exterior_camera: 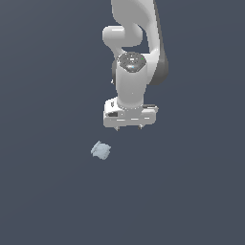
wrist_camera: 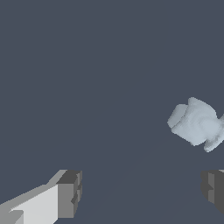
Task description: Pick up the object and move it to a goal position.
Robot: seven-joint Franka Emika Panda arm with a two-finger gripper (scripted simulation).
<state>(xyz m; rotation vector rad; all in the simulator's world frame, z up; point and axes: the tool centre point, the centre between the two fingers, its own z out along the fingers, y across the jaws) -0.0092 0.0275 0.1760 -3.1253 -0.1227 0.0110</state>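
The object (exterior_camera: 101,150) is a small pale blue-grey lumpy chunk lying on the dark floor, toward the exterior view's left of the arm and nearer the camera. It also shows in the wrist view (wrist_camera: 197,124), apart from the fingers. My gripper (exterior_camera: 129,128) hangs from the white arm above the floor, pointing down, open and empty. Only its short fingertips (exterior_camera: 116,128) show below the white hand. In the wrist view the two grey fingers (wrist_camera: 70,194) stand far apart with nothing between them. The object lies off to one side of the gap, not between the jaws.
The dark blue-grey floor (exterior_camera: 191,191) stretches all around. The white arm (exterior_camera: 134,38) rises behind the gripper to the exterior view's upper edge. No other object shows.
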